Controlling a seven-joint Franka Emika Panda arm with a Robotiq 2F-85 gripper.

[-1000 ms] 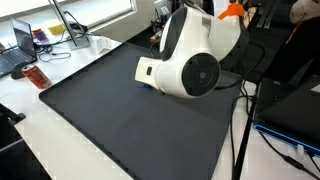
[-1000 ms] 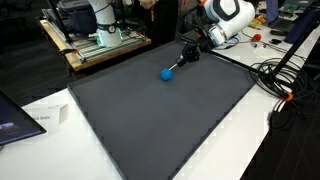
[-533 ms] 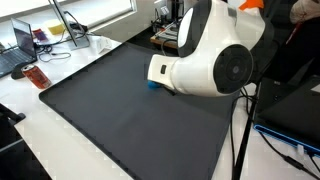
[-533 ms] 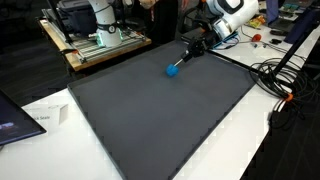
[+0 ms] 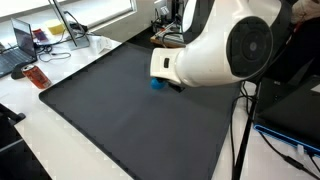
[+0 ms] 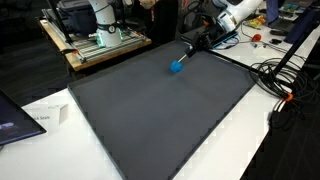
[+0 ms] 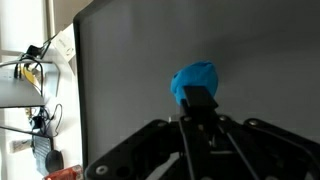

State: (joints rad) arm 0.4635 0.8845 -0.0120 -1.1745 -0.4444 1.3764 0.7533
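Observation:
My gripper point(image 7: 200, 108) is shut on the pale handle of a tool with a round blue head point(image 7: 194, 80). In the wrist view the blue head sticks out just past the fingertips, over the dark mat point(image 7: 260, 50). In an exterior view the blue head point(image 6: 176, 67) rests on or just above the mat near its far edge, and the handle slants up to the gripper point(image 6: 202, 44) under the white arm point(image 6: 236, 10). From the opposite side the arm's big white body point(image 5: 225, 50) hides the gripper, and only part of the blue head point(image 5: 156, 84) shows.
A large dark mat point(image 6: 160, 120) covers the white table. Cables point(image 6: 275, 75) lie past the mat's edge near the arm's base. A laptop point(image 5: 15, 45) and a red object point(image 5: 38, 77) sit beyond one corner. A bench with equipment point(image 6: 90, 30) stands behind.
The arm has drawn back and up toward the mat's far edge, carrying the tool. The blue head has shifted a little that way. The gripper has stayed shut.

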